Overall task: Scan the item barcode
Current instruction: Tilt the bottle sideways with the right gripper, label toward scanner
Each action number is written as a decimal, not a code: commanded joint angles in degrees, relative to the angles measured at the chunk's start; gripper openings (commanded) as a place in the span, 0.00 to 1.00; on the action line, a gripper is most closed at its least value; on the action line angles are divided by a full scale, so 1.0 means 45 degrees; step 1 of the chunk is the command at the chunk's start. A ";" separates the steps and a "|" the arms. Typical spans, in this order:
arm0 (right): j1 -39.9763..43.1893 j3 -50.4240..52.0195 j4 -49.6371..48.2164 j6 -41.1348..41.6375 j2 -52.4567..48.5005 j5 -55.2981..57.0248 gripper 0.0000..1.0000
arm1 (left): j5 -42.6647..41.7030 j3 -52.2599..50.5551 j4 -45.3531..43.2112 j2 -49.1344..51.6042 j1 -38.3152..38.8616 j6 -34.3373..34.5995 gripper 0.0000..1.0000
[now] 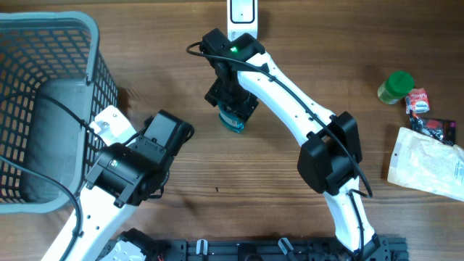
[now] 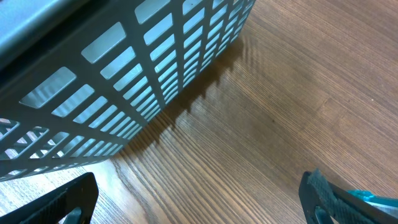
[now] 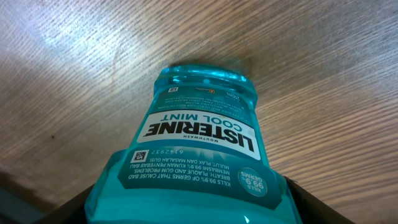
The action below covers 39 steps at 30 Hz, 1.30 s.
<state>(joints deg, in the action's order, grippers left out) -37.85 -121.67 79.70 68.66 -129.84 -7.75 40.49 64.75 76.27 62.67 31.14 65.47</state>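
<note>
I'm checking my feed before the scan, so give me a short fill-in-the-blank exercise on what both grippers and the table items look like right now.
1. The right gripper is closed on a Listerine bottle labelled Cool ____.
2. The left gripper, beside the grey basket, stands ____ and holds nothing.
3. The small jar next to the red packet is ____ in colour.
Missing words: Mint; open; green.

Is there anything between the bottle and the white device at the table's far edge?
Nothing visible. The bottle sits in the right tool; bare table lies between it and the white device, though the arm hides part.
</note>
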 commanded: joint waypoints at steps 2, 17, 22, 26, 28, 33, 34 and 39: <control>0.0189 -0.0204 0.0126 -0.0670 0.0903 -0.1700 0.63 | 0.0257 -0.0058 0.0019 0.0015 0.0058 0.0185 1.00; 0.2919 -0.0204 0.0588 -0.3021 0.2501 -0.8063 0.63 | -0.0136 -0.0058 0.0117 0.0015 0.0058 0.0185 1.00; 0.3900 -0.0204 0.1156 -0.3798 0.2501 -0.9758 0.63 | -0.0787 -0.0058 0.0117 0.0015 0.0058 0.0185 1.00; 0.4352 -0.0204 0.1472 -0.4250 0.2501 -1.0977 0.62 | -0.1467 -0.0058 0.0126 0.0015 0.0058 0.0180 1.00; 0.4430 -0.0204 0.1651 -0.4405 0.2501 -1.1589 0.60 | -0.1768 -0.0058 0.0155 0.0015 0.0058 0.0185 1.00; 0.4430 -0.0204 0.1875 -0.4702 0.2501 -1.2390 0.60 | -0.2093 -0.0058 0.0151 0.0015 0.0058 0.0185 1.00; 0.4430 -0.0204 0.1875 -0.4702 0.2501 -1.2522 0.60 | -0.2137 -0.0058 0.0151 0.0015 0.0058 0.0185 1.00; 0.4430 -0.0204 0.1870 -0.4697 0.2501 -1.2638 0.60 | -0.2142 -0.0058 0.0151 0.0015 0.0058 0.0185 1.00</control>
<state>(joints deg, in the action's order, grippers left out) -17.74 -121.64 88.07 49.08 -120.51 -58.76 31.35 64.75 76.79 62.67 31.14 65.47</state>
